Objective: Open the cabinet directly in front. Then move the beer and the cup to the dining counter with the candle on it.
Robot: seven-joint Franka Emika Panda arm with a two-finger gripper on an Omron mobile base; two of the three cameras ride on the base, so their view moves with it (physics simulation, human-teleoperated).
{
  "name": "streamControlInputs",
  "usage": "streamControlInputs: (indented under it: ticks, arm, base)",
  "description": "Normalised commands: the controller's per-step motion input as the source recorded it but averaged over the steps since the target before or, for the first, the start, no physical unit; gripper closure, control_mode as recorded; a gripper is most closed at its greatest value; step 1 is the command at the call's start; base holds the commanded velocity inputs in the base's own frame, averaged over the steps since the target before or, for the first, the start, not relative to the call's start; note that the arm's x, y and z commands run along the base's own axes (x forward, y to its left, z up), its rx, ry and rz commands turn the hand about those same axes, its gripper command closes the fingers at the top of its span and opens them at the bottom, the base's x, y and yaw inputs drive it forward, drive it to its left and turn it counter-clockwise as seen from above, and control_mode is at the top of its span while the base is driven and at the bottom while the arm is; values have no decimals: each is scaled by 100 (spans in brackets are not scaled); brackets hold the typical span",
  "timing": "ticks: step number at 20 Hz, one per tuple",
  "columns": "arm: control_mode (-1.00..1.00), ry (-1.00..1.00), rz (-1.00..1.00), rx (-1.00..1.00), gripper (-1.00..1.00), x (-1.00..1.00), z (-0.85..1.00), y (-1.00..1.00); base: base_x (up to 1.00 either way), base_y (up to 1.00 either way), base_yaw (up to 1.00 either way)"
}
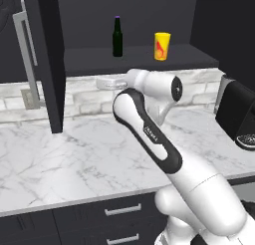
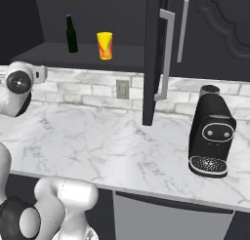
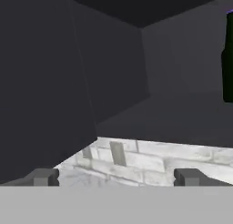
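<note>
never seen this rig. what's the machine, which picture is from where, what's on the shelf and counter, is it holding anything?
It is a rendered kitchen with a white robot arm on a mobile base. Two pictures come from base cameras behind the arm, one to its left and one to its right. The third comes from a camera on the hand, looking past the gripper.

The black cabinet has both doors swung open. On its shelf stand a dark beer bottle and a yellow cup, apart and both upright.

Below is a marble worktop with a black coffee machine at its right end.

The gripper's two finger tips stand wide apart with nothing between them, aimed into the cabinet left of the bottle.
</note>
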Motion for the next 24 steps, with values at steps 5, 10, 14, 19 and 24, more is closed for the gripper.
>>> streamControlInputs:
  ticks: [5, 10, 14, 19, 24]
  arm:
    - [-100, 6, -70, -28, -100, 0, 38, -64]
    - [-100, 22, -57, -30, -100, 0, 45, -63]
    - [-100, 27, -37, -27, -100, 0, 44, -34]
    - [-100, 2, -2, -4, -100, 0, 2, 0]
    - [-100, 12, 5, 1, -100, 5, 1, -12]
  base:
    - [0, 0, 0]
    - [0, 0, 0]
    - [0, 0, 0]
    - [0, 0, 0]
    - [0, 0, 0]
